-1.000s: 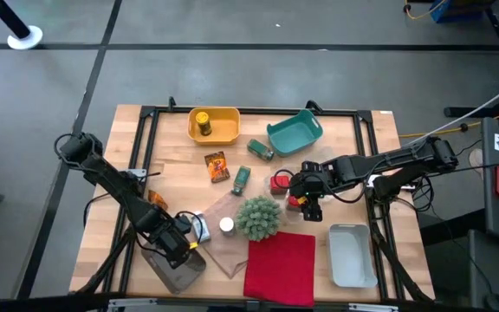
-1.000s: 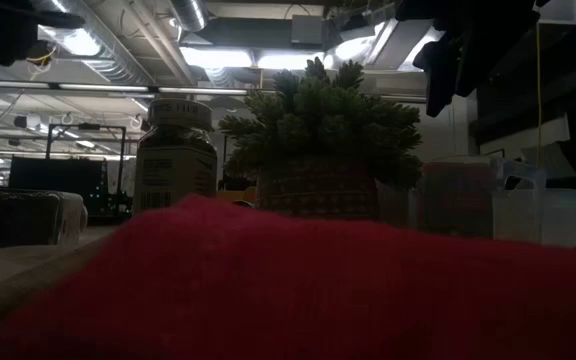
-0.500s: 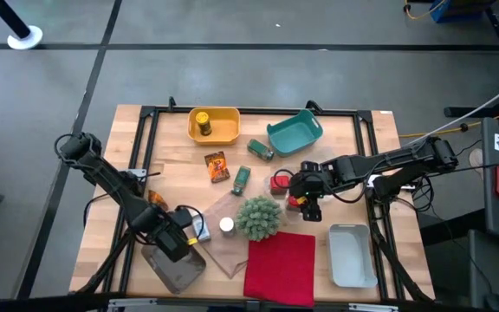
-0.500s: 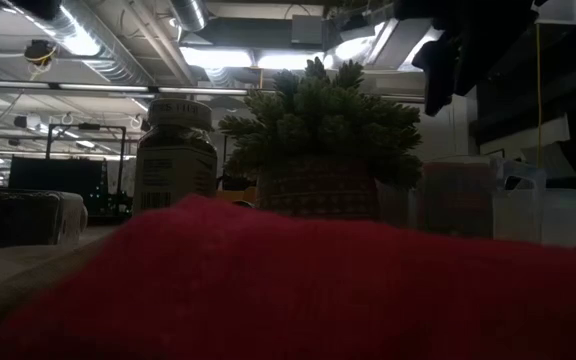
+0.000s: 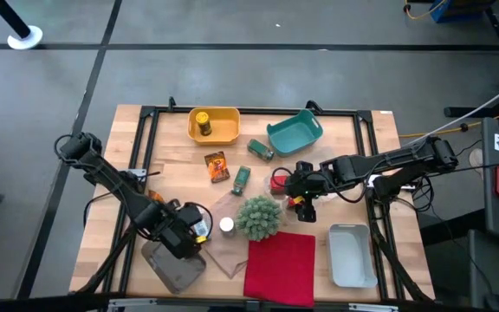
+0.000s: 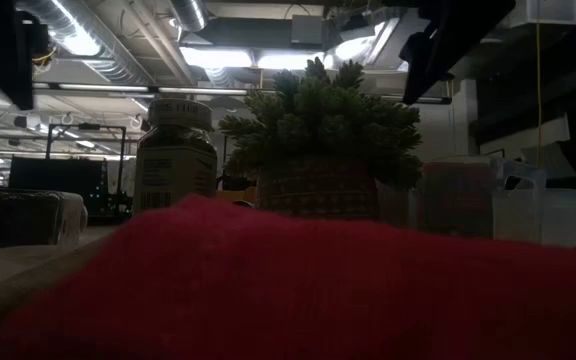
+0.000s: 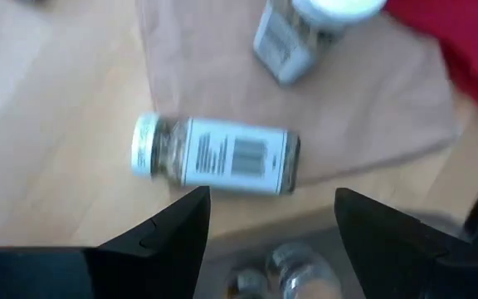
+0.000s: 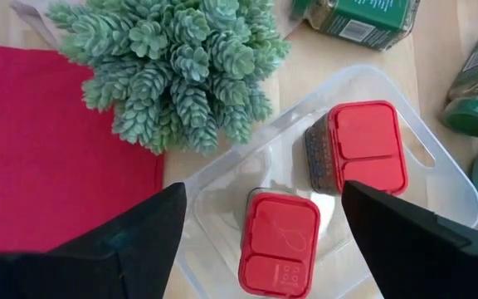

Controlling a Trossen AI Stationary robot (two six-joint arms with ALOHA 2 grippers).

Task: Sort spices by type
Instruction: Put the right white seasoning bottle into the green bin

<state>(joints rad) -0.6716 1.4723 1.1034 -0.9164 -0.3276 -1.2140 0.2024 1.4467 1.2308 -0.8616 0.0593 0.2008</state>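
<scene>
Red-lidded tins already share a clear tray beneath the released right end effector, while the released left end effector, at seven o'clock on the tabletop, hovers over an unsorted fallen jar.

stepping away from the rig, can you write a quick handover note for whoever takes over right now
Left gripper: open, over a white-capped jar lying on its side on the brown paper at the table's front left; nothing held.
Right gripper: open, empty, above a clear tray holding two red-lidded tins, beside the spiky plant.
Done: yellow jar in the yellow bin; red tins together in the clear tray.
Left: upright white-capped jar, two green jars and a foil packet loose on the table; teal bin and white bin look empty.
</scene>
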